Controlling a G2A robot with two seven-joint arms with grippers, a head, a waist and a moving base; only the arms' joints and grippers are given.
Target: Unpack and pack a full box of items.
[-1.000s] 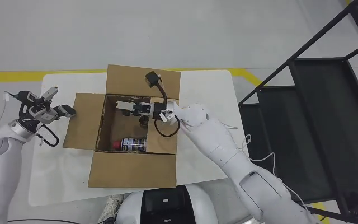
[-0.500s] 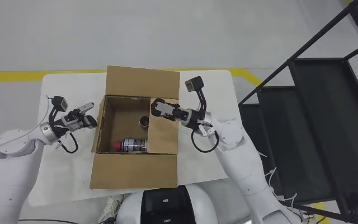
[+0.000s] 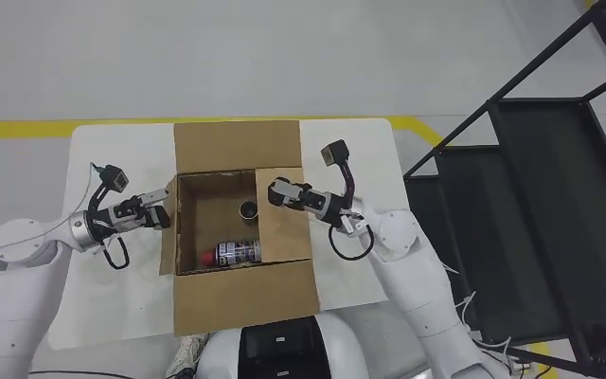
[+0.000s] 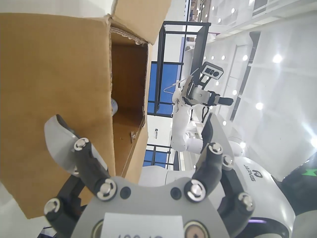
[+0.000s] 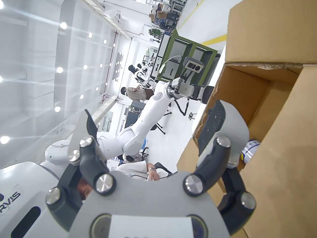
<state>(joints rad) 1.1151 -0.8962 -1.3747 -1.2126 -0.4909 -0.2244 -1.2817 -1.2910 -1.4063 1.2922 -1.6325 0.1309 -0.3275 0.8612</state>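
Observation:
An open cardboard box [image 3: 241, 147] sits mid-table with its flaps spread. Inside lie a spray can [image 3: 237, 252] with a red cap and a small dark round item [image 3: 248, 208]. My left gripper [image 3: 156, 213] is open at the box's left wall; in the left wrist view the left gripper [image 4: 131, 127] straddles the wall's [image 4: 57, 75] edge. My right gripper [image 3: 279, 194] is open above the right flap [image 3: 284, 237]. In the right wrist view the right gripper [image 5: 151, 115] holds nothing, with the can [image 5: 250, 149] seen past one finger [image 5: 218, 125].
The white table [image 3: 350, 152] has bare room right of the box and to the left behind my left arm. A black metal frame [image 3: 511, 142] stands off the table's right side. A yellow floor line [image 3: 57, 128] runs behind the table.
My right gripper has come out of the box to its right flap. My left gripper has moved in to the left wall, whose flap now hangs down. The box has shifted slightly.

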